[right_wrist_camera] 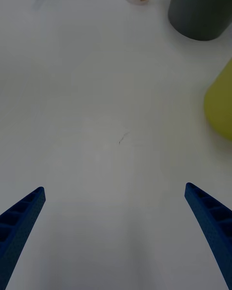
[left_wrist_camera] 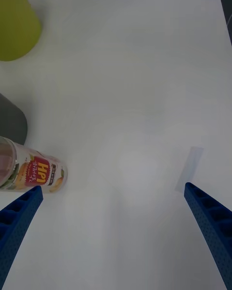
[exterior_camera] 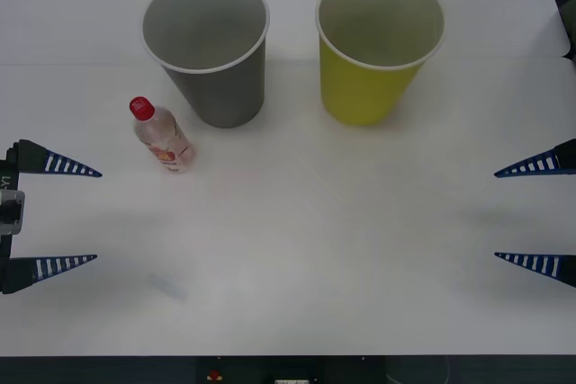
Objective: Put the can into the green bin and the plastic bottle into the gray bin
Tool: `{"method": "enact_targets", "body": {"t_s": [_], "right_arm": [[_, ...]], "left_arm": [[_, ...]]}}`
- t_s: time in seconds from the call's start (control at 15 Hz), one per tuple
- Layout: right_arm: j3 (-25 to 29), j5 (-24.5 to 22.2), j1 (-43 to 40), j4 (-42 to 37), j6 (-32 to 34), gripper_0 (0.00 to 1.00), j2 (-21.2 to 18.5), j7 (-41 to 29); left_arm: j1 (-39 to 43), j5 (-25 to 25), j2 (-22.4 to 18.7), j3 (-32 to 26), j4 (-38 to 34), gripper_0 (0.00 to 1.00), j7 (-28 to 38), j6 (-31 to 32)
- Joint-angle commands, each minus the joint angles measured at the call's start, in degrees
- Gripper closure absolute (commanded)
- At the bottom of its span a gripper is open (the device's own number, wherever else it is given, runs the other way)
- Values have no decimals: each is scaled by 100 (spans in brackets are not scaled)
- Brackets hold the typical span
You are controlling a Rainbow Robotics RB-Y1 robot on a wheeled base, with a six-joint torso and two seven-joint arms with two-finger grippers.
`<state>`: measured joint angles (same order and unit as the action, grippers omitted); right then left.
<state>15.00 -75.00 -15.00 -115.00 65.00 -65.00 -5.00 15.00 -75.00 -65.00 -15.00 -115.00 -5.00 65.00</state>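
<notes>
Plastic bottle (exterior_camera: pixel 162 137) stands on tabletop (exterior_camera: pixel 315 249), near-left of gray bin (exterior_camera: pixel 211 47), not yet binned. Green bin (exterior_camera: pixel 378 42) to its right. No can on the tabletop. Left hand (exterior_camera: pixel 76 215) and right hand (exterior_camera: pixel 517 215) both released, empty, at the edges.

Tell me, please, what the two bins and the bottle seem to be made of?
Gray bin and green bin: probably paper or thin plastic, matte, with rolled rims like cups. Bottle: clear plastic, glossy, red screw cap and printed label.
</notes>
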Motion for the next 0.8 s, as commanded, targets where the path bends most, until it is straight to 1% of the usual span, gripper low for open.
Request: {"method": "enact_targets", "body": {"t_s": [0.07, 0.2, 0.27, 0.4, 0.8], "right_arm": [[0, 0, 0, 0, 0, 0, 0, 0], [0, 0, 0, 0, 0, 0, 0, 0], [0, 0, 0, 0, 0, 0, 0, 0], [0, 0, 0, 0, 0, 0, 0, 0], [0, 0, 0, 0, 0, 0, 0, 0]], "left_arm": [[0, 0, 0, 0, 0, 0, 0, 0], [-59, 47, 102, -126, 48, 0, -10, -40], [-50, 20, 128, -258, 30, 0, -19, 39], [-32, 38, 172, -293, 145, 0, 61, 57], [-32, 574, 488, -275, 953, 0, 175, 241]]}}
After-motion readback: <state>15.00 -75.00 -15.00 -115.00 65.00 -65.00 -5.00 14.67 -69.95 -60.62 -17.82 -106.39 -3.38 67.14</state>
